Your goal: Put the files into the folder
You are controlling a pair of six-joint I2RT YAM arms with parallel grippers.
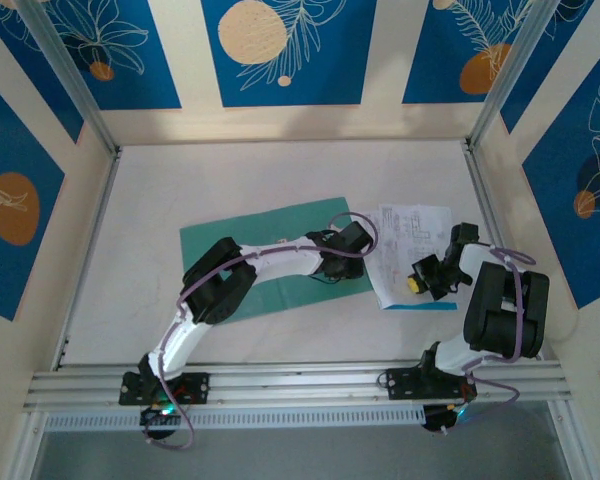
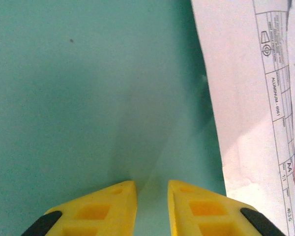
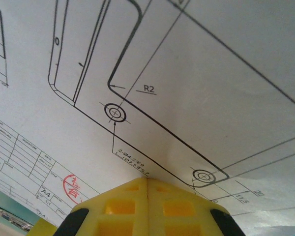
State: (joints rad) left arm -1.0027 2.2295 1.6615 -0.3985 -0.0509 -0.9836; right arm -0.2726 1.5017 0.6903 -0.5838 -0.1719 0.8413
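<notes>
On the files (image 3: 196, 69), a red stamp (image 3: 73, 188).

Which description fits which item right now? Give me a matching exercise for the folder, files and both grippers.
Items: 1 folder; 2 files; 3 left gripper; 4 right gripper.
Descriptions: A shut, pinching the files; B teal, flat on the table; C jaws apart over the teal cover; D white, at the folder's right edge.
Pairs: 1-B; 2-D; 3-C; 4-A.

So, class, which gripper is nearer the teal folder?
Left. The left gripper hovers directly over the folder, near its right edge; the right gripper sits beyond that edge, jaws shut on the files.
</notes>
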